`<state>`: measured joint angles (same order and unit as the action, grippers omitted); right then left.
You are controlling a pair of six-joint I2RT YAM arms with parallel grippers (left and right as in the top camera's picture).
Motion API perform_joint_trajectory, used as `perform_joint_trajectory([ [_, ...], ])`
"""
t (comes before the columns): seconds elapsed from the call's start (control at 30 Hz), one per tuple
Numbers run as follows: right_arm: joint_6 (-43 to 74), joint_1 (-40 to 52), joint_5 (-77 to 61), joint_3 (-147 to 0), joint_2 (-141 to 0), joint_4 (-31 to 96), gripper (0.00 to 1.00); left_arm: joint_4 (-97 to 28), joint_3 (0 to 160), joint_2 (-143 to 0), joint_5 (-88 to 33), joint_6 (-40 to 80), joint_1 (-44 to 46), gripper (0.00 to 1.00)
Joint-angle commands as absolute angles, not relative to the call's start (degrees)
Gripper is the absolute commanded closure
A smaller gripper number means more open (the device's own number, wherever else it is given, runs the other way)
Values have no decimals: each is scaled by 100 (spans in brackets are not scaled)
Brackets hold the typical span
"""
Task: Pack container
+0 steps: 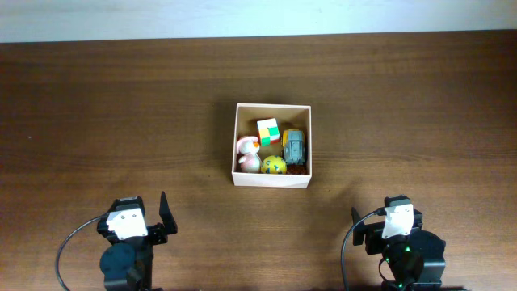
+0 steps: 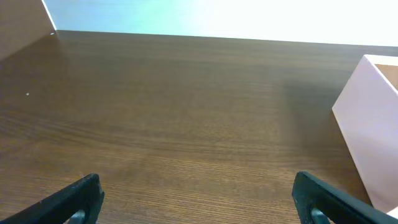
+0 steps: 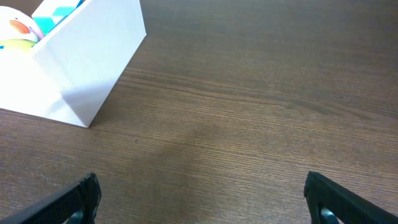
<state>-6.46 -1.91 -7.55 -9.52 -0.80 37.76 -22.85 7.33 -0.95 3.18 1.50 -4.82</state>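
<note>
**A:** Brown wood table (image 1: pixel 97 105); your box (image 1: pixel 272 179) sits mid-table, slightly right.

**B:** Why are the arms parked so near?

**A:** Likely done. Your left gripper (image 2: pixel 196 199) and right gripper (image 3: pixel 199 199) hang empty, fingers apart. The cube (image 1: pixel 268 130), car (image 1: pixel 295 146) and ball (image 1: pixel 274 165) lie inside the box; I see no toy outside.
</note>
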Motion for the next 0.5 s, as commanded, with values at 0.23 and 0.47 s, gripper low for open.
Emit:
perform_joint_trajectory([
  [0.23,-666,-233,-792,-921,-21,3771,1,-2252,674,-38,235,102,-449,1],
  [0.47,-666,-233,-790,-921,-21,3771,1,-2252,674,-38,235,102,-449,1],
])
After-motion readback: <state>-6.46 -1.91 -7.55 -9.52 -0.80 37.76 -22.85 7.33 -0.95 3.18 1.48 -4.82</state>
